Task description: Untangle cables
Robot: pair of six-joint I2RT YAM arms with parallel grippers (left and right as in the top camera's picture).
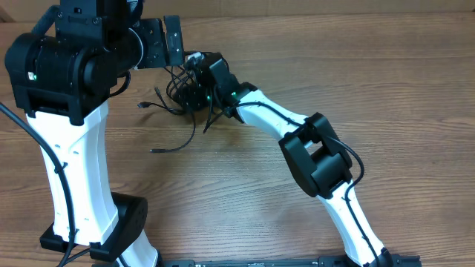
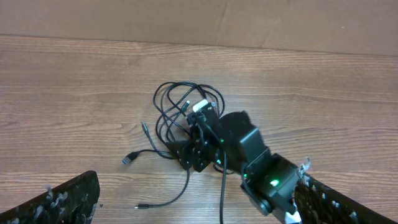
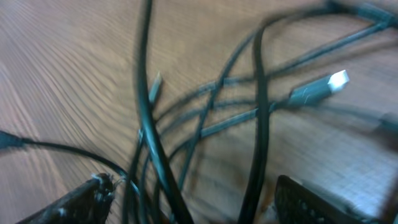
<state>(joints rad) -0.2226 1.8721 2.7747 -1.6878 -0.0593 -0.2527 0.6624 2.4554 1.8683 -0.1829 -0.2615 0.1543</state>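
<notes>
The cables (image 1: pixel 178 96) are thin black cords lying in a tangle on the wooden table at the far middle-left. The tangle also shows in the left wrist view (image 2: pixel 177 109). Loose plug ends (image 1: pixel 145 105) trail out to the left and front. My right gripper (image 1: pixel 194 93) is down in the tangle, open, with several strands (image 3: pixel 258 124) running between its fingers (image 3: pixel 193 199). A silvery plug (image 3: pixel 336 79) lies just ahead of it. My left gripper (image 1: pixel 163 41) is open and empty, raised behind the tangle. Its fingers frame the left wrist view (image 2: pixel 199 199).
The wooden table (image 1: pixel 371 81) stretches to the right and front. The left arm's base (image 1: pixel 96 237) stands at the front left. The right arm (image 1: pixel 319 156) reaches in from the front right. A cardboard wall (image 2: pixel 280 22) runs along the far edge.
</notes>
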